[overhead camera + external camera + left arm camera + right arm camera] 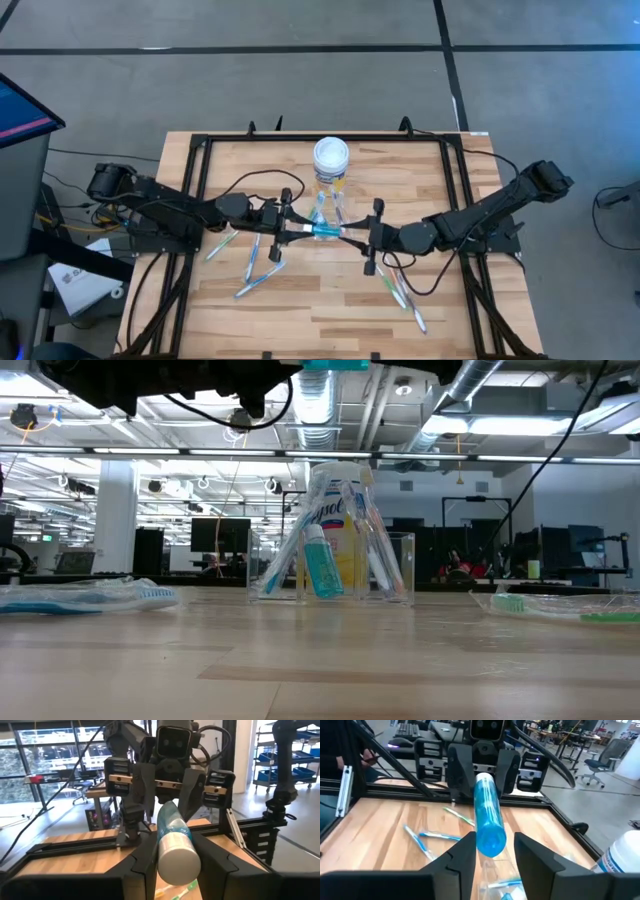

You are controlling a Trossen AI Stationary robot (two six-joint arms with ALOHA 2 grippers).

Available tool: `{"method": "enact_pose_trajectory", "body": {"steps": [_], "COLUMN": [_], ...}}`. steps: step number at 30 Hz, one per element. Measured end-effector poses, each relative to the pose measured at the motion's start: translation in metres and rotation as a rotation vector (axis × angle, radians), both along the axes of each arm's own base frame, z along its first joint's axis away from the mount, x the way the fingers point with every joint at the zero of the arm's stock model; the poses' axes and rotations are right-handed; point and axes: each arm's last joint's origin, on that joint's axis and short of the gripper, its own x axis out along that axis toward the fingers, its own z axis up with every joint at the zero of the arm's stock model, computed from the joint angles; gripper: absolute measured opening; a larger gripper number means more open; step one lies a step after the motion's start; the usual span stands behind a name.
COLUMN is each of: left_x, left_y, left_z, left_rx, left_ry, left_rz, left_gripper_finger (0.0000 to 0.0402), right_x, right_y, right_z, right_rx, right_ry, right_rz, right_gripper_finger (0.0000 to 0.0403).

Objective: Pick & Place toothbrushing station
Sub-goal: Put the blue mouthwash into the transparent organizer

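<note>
A teal tube with a white cap hangs level in the air between my two grippers, which face each other over the middle of the table. My left gripper is shut on it. My right gripper is open, its fingers either side of the tube's blue bottom end with gaps showing. Below stands the small clear cup, with toothbrushes and a second teal tube leaning inside it. Loose toothbrushes lie on the table to the left and to the right. My left gripper pinches the tube between its two fingers near the white cap end. The fingers come level from the table's left and lie along the tube. The tube is lifted clear, level, with its blue end pointing toward my right gripper.
The white-lidded yellow jar stands just behind the cup toward the far edge. A black frame runs round the tabletop. Bare wood lies toward the near edge.
</note>
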Motion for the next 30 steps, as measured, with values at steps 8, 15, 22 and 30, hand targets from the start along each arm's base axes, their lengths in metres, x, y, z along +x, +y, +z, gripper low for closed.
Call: {"method": "enact_pose_trajectory", "body": {"steps": [8,15,22,30], "left_x": [0.0,0.005,0.014,0.018], "left_y": [0.001,0.014,0.031,0.046], "left_z": [-0.008,-0.014,-0.009,0.003], "left_rx": [-0.011,-0.072,-0.123,-0.174], "left_ry": [0.083,0.227,0.427,0.554], "left_rz": [-0.006,0.055,0.15,0.221], "left_gripper_finger": [0.0092,0.0092,0.0092,0.0092], "right_x": [-0.008,-0.02,-0.021,-0.021], "right_y": [-0.005,-0.01,-0.01,-0.01], "right_z": [-0.005,-0.003,-0.005,-0.005], "right_rx": [0.019,0.102,0.109,0.109], "right_ry": [0.088,0.134,0.156,0.159], "right_rz": [-0.046,-0.077,-0.078,-0.078], "right_gripper_finger": [0.0165,0.0171,0.0159,0.0148]}}
